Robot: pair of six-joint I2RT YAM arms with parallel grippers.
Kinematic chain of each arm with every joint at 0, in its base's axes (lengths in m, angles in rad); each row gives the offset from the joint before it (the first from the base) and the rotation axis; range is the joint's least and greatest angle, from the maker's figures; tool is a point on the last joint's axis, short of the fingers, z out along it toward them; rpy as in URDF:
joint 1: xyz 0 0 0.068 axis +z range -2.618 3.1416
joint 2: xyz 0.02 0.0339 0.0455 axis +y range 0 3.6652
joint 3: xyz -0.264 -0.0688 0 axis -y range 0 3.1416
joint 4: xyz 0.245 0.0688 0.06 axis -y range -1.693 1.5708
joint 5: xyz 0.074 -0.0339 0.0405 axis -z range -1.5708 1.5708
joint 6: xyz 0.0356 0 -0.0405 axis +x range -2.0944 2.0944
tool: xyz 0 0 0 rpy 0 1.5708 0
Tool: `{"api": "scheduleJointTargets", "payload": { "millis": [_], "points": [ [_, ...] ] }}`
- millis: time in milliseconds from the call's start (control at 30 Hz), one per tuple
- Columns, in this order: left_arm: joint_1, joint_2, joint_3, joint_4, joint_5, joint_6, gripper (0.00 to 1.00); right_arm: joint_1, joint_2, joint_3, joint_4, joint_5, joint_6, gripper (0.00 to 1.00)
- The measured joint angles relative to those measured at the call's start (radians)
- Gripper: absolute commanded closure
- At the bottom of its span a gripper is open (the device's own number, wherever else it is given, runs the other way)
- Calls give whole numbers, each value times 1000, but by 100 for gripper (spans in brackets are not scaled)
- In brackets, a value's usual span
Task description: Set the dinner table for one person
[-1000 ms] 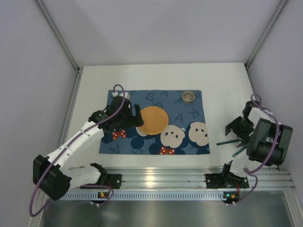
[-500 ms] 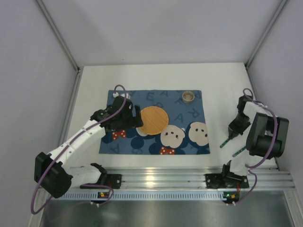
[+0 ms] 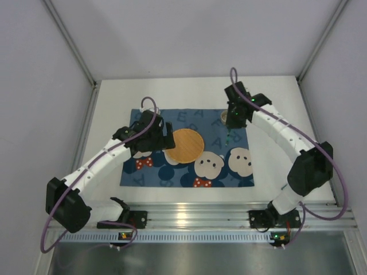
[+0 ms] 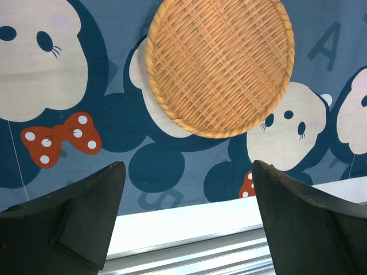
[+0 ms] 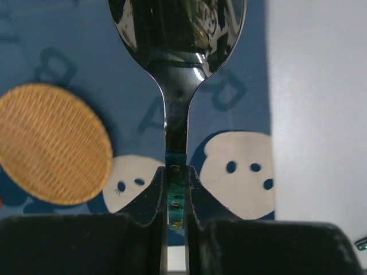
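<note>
Your right gripper (image 5: 176,175) is clamped on the green handle of the spoon (image 5: 176,86), and the metal bowl reaches out beyond the fingers. It hangs over the far right part of the placemat (image 3: 143,175), to the right of the woven plate (image 3: 185,145) and close beside a small round container (image 3: 224,117). The placemat lies in the middle of the desk (image 3: 269,103). I judge the next move turns on one relation: the spoon's long axis runs near to far, in line with the placemat's right edge, so the free strip between plate and edge is the likely landing spot. The right arm is the nearer one. Your left gripper (image 4: 183,172) stands wide and empty just left of the plate. The overhead view places the arm but hides the grip. The right wrist view shows the grip, and also a green tip (image 5: 361,244) lying on bare desk.
</note>
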Motion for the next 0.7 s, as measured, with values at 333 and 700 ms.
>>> {"api": "scheduleJointTargets", "payload": {
  "millis": [333, 700],
  "points": [
    [0, -18, 6, -42, -35, -5, 3, 229, 322, 28, 7, -66, -40, 100],
    [0, -220, -33, -123, -106, -79, 3, 222, 425, 52, 14, -54, -61, 82]
  ]
}}
